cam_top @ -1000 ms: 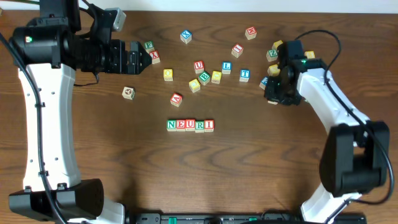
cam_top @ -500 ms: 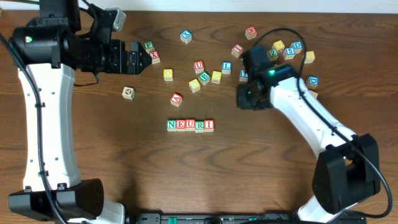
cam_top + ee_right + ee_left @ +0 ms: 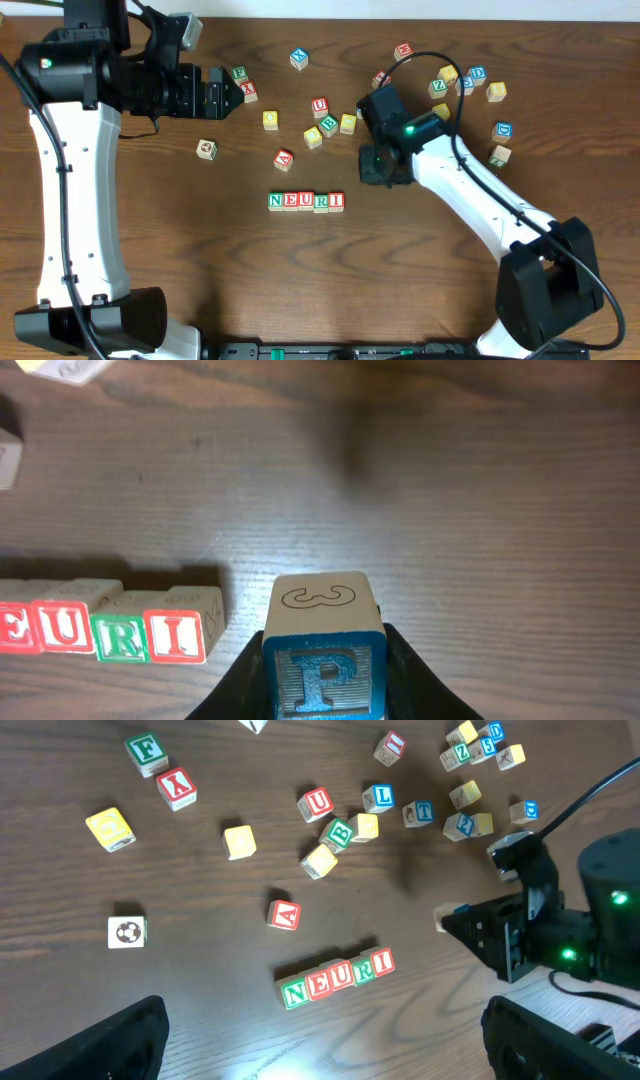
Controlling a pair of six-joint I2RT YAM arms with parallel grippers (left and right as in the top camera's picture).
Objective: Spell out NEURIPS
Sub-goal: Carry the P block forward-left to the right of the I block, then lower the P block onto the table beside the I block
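The NEURI row lies in 1 straight line on the table, its 5 cubes touching side by side so the letters read in order. The spot just past its I end is bare, and I judge that the next letter belongs there.

The right gripper is pinching the P cube between its 2 fingers, 1 on each side face; the blue P faces the wrist camera and a curled outline shows on the top face. Gripping by the sides leaves the bottom face free to be set down and, I judge, keeps the cube square to the row.

In the overhead view this gripper sits up and to the right of the row's I end, near it but apart; the cube itself is hidden under the gripper there. In the right wrist view the row's I end lies to the left of the P cube, with bare wood between them; the cube looks lifted off the table, though I cannot be sure.

The left gripper is spread wide and holds nothing; it hangs well up and to the left of the row, likely parked out of the way. The loose cubes lie scattered above the row; I cannot pick out an S among them.
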